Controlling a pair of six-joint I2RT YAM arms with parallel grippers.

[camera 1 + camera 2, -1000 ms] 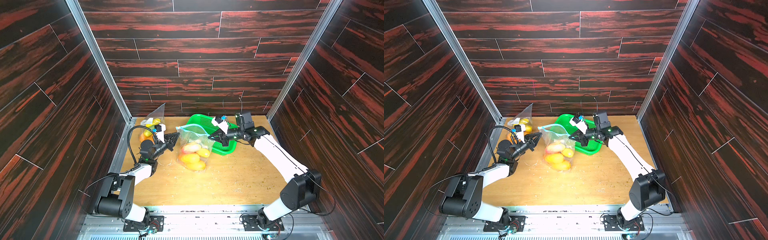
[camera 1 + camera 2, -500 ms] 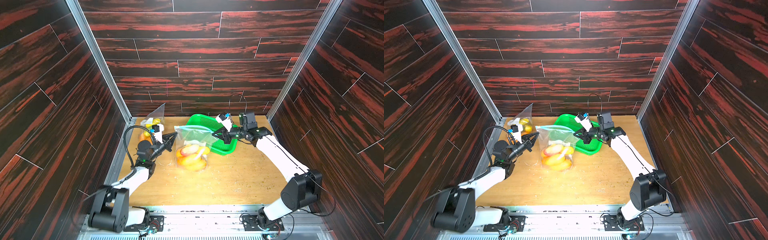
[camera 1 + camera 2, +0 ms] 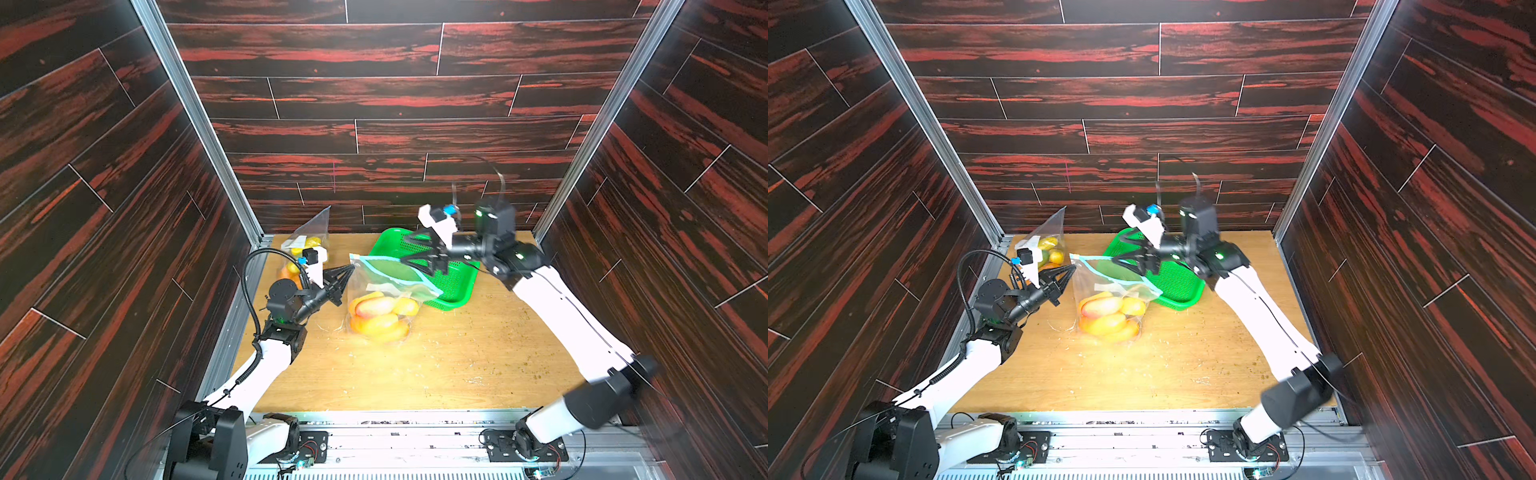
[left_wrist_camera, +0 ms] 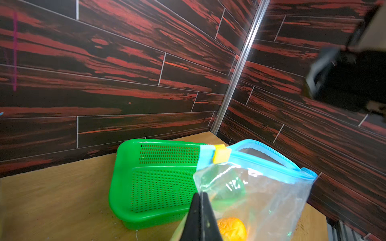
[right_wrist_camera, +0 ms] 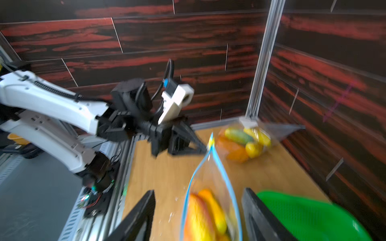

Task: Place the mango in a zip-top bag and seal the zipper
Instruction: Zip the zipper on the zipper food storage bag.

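L end effector [image 3: 348,271] pinches clear blue-zippered plastic bag [image 3: 388,279] of yellow-red mangoes [image 3: 374,308], frame centre. R end effector [image 3: 405,251] gapes wide above its rim.

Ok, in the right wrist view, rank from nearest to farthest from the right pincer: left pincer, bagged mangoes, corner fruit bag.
1. Bagged mangoes, just ahead of the right pincer.
2. Left pincer, pinching the zip-top bag's far corner.
3. Corner fruit bag, in the far left corner, beyond both.

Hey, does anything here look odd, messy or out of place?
The zip-top bag of mangoes is pinched at one corner by the shut left pincer, its mouth gaping unsealed; the right pincer stands open. Small crumbs litter the table.
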